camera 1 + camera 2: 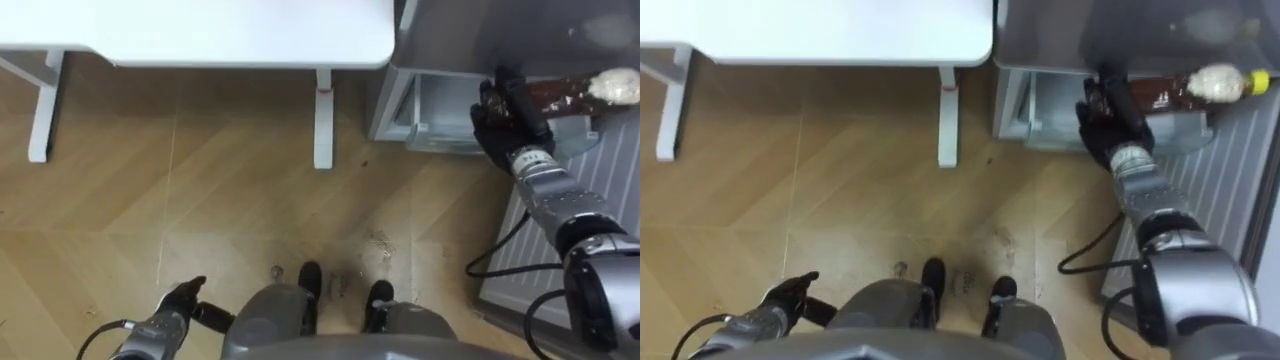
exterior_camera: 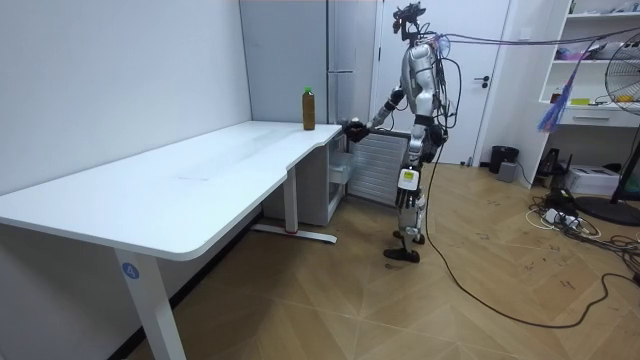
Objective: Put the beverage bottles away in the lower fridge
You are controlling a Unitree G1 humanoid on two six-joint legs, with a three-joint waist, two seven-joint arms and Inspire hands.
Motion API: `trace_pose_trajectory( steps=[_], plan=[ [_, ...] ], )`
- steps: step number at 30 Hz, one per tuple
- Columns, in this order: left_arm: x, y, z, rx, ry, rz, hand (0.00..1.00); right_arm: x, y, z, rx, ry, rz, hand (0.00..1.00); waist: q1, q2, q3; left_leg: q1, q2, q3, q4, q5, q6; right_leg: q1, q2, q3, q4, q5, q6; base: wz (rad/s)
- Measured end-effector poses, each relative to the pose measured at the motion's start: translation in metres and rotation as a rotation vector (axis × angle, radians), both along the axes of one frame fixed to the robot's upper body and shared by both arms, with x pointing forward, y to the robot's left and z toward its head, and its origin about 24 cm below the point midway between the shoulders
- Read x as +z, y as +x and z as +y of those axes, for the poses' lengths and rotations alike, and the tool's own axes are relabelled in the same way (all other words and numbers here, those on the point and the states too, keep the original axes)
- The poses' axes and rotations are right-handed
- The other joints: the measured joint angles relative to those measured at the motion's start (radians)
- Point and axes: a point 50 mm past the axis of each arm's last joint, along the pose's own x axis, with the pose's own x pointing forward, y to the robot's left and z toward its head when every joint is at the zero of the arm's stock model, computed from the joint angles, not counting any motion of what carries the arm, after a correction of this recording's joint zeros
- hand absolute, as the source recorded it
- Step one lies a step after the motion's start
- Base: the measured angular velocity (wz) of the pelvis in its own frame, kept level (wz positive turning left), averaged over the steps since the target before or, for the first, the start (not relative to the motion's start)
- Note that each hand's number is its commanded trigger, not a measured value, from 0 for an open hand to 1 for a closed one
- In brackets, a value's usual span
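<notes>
Wood floor (image 1: 200, 180) runs under me in angled planks. Nearest to me, my left hand (image 1: 183, 298) hangs low at my side, fingers loose and holding nothing.

Further out, the table's white leg (image 1: 323, 115) stands just left of the fridge's foot. My right arm stretches forward and to the right. There the right hand (image 1: 503, 118) has its fingers wrapped round a bottle (image 1: 557, 96), which lies on its side with the cap pointing right. The drink is dark, the label pale and the cap yellow. I cannot read any print on the label.

I am holding the bottle at the mouth of the open lower compartment (image 1: 440, 110), and it is not yet set down inside. The ribbed white door (image 1: 590, 210) stands open just right of my forearm, close alongside it.

Beyond the leg, the white table (image 1: 250, 30) spans the far side.

From the room view I stand at the table's end, facing the tall grey fridge (image 2: 285, 60) with the arm held out toward its lower part. A second bottle (image 2: 308, 108) stands upright on the table's far corner, just beside the fridge. A white shelf unit (image 2: 598, 115) stands well behind me.
</notes>
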Motion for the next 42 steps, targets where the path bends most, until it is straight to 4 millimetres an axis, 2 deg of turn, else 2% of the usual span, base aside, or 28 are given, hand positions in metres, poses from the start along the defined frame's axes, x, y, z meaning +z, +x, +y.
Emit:
trace_pose_trajectory(
  steps=[3, 5, 7, 11, 13, 19, 23, 26, 31, 38, 39, 40, 41, 42],
  plan=[
    [-0.001, -0.004, 0.001, 0.014, 0.003, 0.019, 0.00, 0.007, 0.005, -0.006, -0.008, -0.008, 0.000, 1.00, 0.007, -0.002, 0.0010, -0.036, -0.004, -0.003, 0.001, 0.014, 0.001, -0.049, -0.008, 0.000, 0.030, 0.000, 0.000, 0.00],
    [0.000, -0.002, 0.002, 0.020, 0.011, 0.014, 0.00, 0.016, 0.012, -0.010, -0.023, -0.018, -0.004, 1.00, 0.022, -0.012, 0.0085, -0.072, -0.005, 0.010, 0.002, 0.028, 0.001, -0.102, -0.016, 0.004, 0.061, 0.000, -0.004, -0.06],
    [0.000, -0.001, 0.003, 0.051, 0.010, 0.007, 0.00, 0.021, 0.018, -0.009, -0.028, -0.019, -0.004, 1.00, 0.021, -0.017, 0.0113, -0.101, -0.005, 0.014, 0.008, 0.037, 0.001, -0.135, -0.019, 0.001, 0.076, 0.002, -0.009, 0.00],
    [0.001, 0.001, 0.003, 0.122, -0.017, -0.018, 0.00, 0.030, 0.025, -0.011, -0.055, -0.010, -0.005, 1.00, 0.023, -0.017, 0.0125, -0.141, -0.011, 0.010, 0.006, 0.059, 0.001, -0.185, -0.030, -0.004, 0.095, 0.000, -0.012, 0.04],
    [0.001, 0.003, 0.004, 0.124, -0.017, -0.025, 0.00, 0.031, 0.026, -0.013, -0.085, 0.014, -0.002, 1.00, 0.036, -0.018, 0.0131, -0.151, -0.012, 0.011, 0.003, 0.065, 0.001, -0.201, -0.032, -0.003, 0.099, 0.000, -0.012, 0.03],
    [0.001, 0.004, 0.003, 0.158, -0.035, -0.044, 0.00, 0.032, 0.027, -0.014, -0.111, 0.016, 0.041, 1.00, 0.052, -0.012, 0.0154, -0.166, -0.015, 0.010, 0.001, 0.067, 0.001, -0.212, -0.037, -0.012, 0.109, -0.004, -0.013, 0.06],
    [0.001, 0.005, 0.001, 0.161, -0.032, -0.052, 0.00, 0.032, 0.027, -0.017, -0.157, 0.059, 0.053, 1.00, 0.068, -0.008, 0.0175, -0.176, -0.012, 0.038, 0.000, 0.067, 0.003, -0.223, -0.039, -0.004, 0.114, -0.005, -0.011, 0.02],
    [0.001, 0.006, -0.001, 0.152, -0.035, -0.052, 0.00, 0.039, 0.033, -0.018, -0.190, 0.086, 0.040, 1.00, 0.079, 0.004, 0.0247, -0.193, -0.013, 0.049, 0.001, 0.069, 0.007, -0.244, -0.046, -0.006, 0.128, -0.008, -0.010, 0.03],
    [0.001, 0.006, -0.001, 0.156, -0.032, -0.049, 0.00, 0.045, 0.037, -0.019, -0.217, 0.108, 0.030, 1.00, 0.096, 0.008, 0.0251, -0.216, -0.016, 0.052, 0.006, 0.070, 0.009, -0.276, -0.050, -0.001, 0.154, -0.017, -0.012, 0.02],
    [0.000, 0.006, -0.002, 0.156, -0.030, -0.046, 0.00, 0.053, 0.043, -0.020, -0.226, 0.102, 0.032, 0.99, 0.101, 0.009, 0.0245, -0.237, -0.019, 0.053, 0.016, 0.071, 0.009, -0.302, -0.064, -0.005, 0.182, -0.031, -0.014, 0.05],
    [0.001, 0.006, -0.002, 0.156, -0.030, -0.046, 0.00, 0.054, 0.043, -0.021, -0.227, 0.101, 0.031, 0.89, 0.101, 0.009, 0.0246, -0.241, -0.019, 0.053, 0.018, 0.071, 0.009, -0.305, -0.064, -0.005, 0.182, -0.031, -0.014, 0.00],
    [0.000, 0.006, -0.002, 0.156, -0.030, -0.045, 0.00, 0.056, 0.044, -0.022, -0.229, 0.098, 0.027, 0.55, 0.102, 0.009, 0.0245, -0.246, -0.019, 0.054, 0.018, 0.071, 0.009, -0.310, -0.064, -0.005, 0.182, -0.031, -0.014, 0.00],
    [0.000, 0.006, -0.002, 0.156, -0.030, -0.045, 0.00, 0.058, 0.045, -0.024, -0.232, 0.093, 0.027, 0.05, 0.103, 0.009, 0.0244, -0.248, -0.018, 0.055, 0.020, 0.071, 0.009, -0.312, -0.063, -0.005, 0.182, -0.031, -0.014, 0.00],
    [0.000, 0.006, -0.002, 0.156, -0.029, -0.044, 0.00, 0.058, 0.045, -0.024, -0.235, 0.092, 0.030, 0.00, 0.104, 0.009, 0.0244, -0.248, -0.018, 0.055, 0.020, 0.071, 0.009, -0.312, -0.063, -0.005, 0.182, -0.031, -0.014, 0.00]
  ],
)
